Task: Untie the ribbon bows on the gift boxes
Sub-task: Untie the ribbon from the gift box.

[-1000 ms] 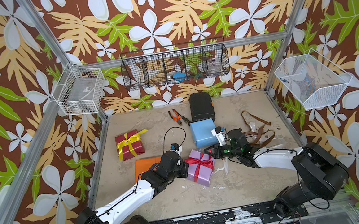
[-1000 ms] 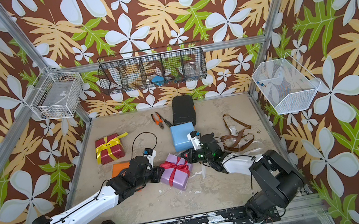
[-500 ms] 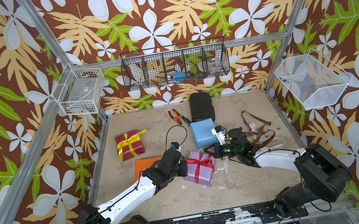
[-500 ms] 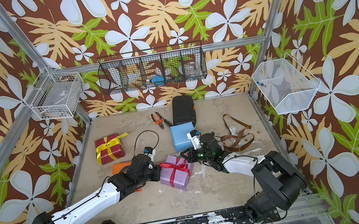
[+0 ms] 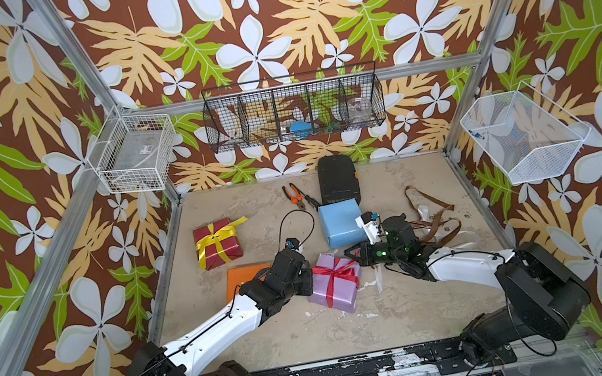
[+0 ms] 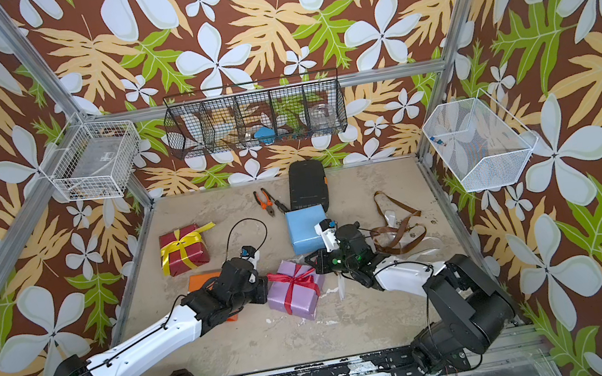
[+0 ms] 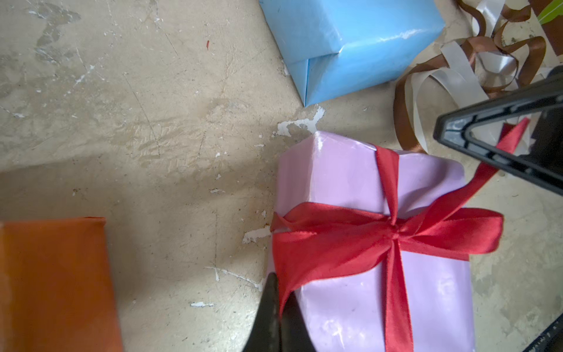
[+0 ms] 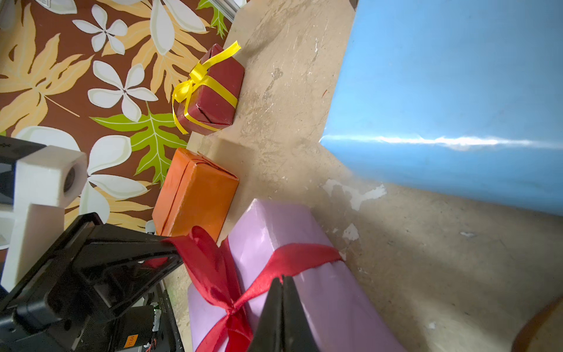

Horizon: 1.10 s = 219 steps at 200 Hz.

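Red satin is the thing in play. The red ribbon bow sits knotted on top of the lilac gift box, at the centre of the worktop in both top views. Its tails run out to opposite sides of the knot, on a line from centre-left up to the right.

The left hand is closed, with its fingers together on the tail that drops over the box's left edge. The right hand is likewise pinched shut on the other tail, at the box's upper right corner. The knot lies between the two hands, about equally near each. Drawing them apart along that line looks like the move that would slip the bow.

Room is uneven. The bare orange box lies just left of the left hand, partly under its arm. The bare blue box stands just above the right hand. Loose brown and white ribbons lie to the right. The lower part of the worktop is free. The dark red box at upper left has its yellow bow tied.
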Tool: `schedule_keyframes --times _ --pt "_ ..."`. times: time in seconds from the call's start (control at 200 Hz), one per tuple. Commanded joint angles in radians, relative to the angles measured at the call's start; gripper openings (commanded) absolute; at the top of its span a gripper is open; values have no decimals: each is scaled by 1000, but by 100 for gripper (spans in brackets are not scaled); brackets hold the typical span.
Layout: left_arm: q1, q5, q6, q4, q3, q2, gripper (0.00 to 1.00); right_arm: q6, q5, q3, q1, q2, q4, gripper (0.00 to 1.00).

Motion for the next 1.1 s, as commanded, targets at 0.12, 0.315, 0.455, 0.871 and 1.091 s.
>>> schedule_keyframes --times 0.12,0.315,0.455,0.871,1.091 --pt "3 -91 -19 -34 -18 -20 0 -26 74 -13 -30 -55 -39 0" --pt "24 -125 -37 -30 -20 -17 0 -48 131 -27 -90 -123 -98 0" --pt "32 -109 -36 -16 -21 -13 0 -58 123 -35 -136 -144 -116 0" --pt "32 0 -35 36 -15 20 0 -18 -134 -55 -64 -73 50 48" --pt "32 -9 -34 30 -17 11 0 20 -141 -40 -33 9 131 47"
